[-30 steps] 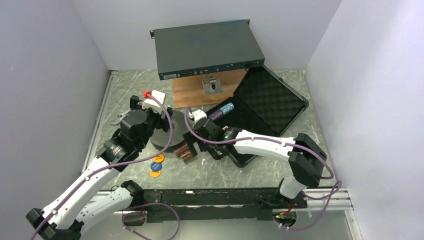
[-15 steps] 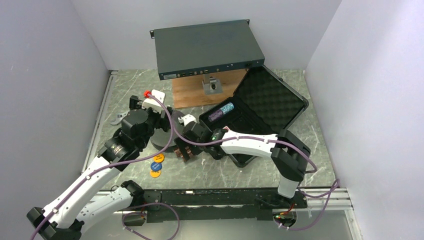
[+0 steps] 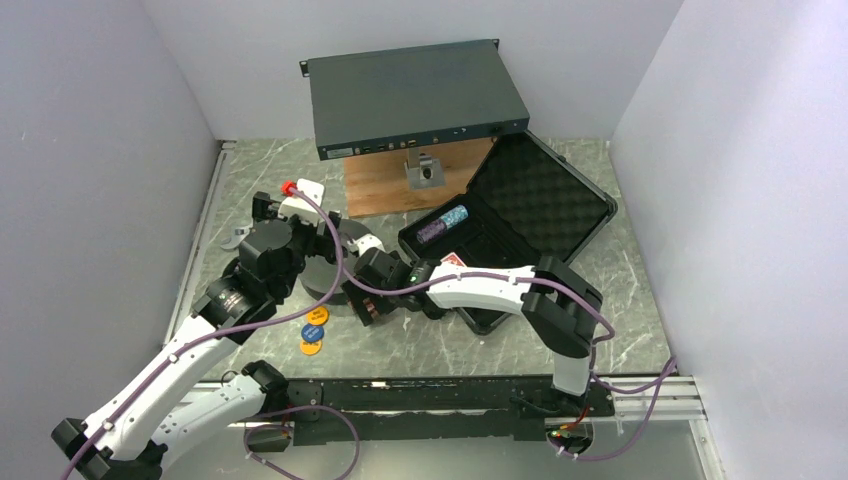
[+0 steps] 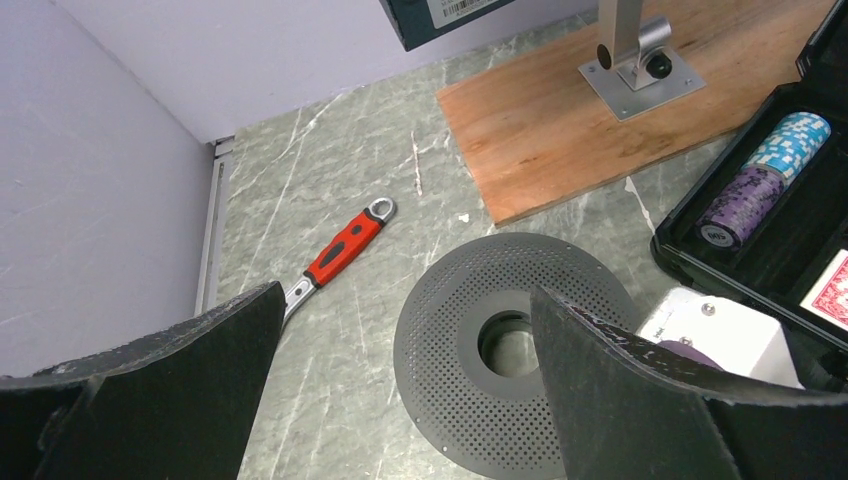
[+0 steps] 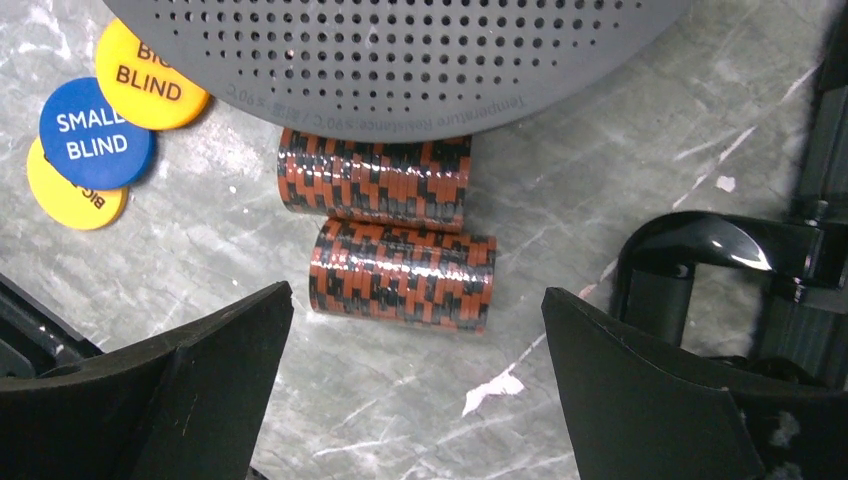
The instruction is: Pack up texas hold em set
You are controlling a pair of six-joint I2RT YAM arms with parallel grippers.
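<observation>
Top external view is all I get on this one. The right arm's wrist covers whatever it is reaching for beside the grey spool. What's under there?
Observer: Two brown-and-black striped chip stacks lying on their sides, one beside the other, between the right gripper's open fingers.
Reviewer: Is it holding either?
Observer: No. Both lie on the table, and neither finger appears to touch them.
Reviewer: And the coloured discs nearby?
Observer: The blue disc reads SMALL BLIND and a yellow disc reads BIG BLIND. A second yellow one lies partly under the blue.
</observation>
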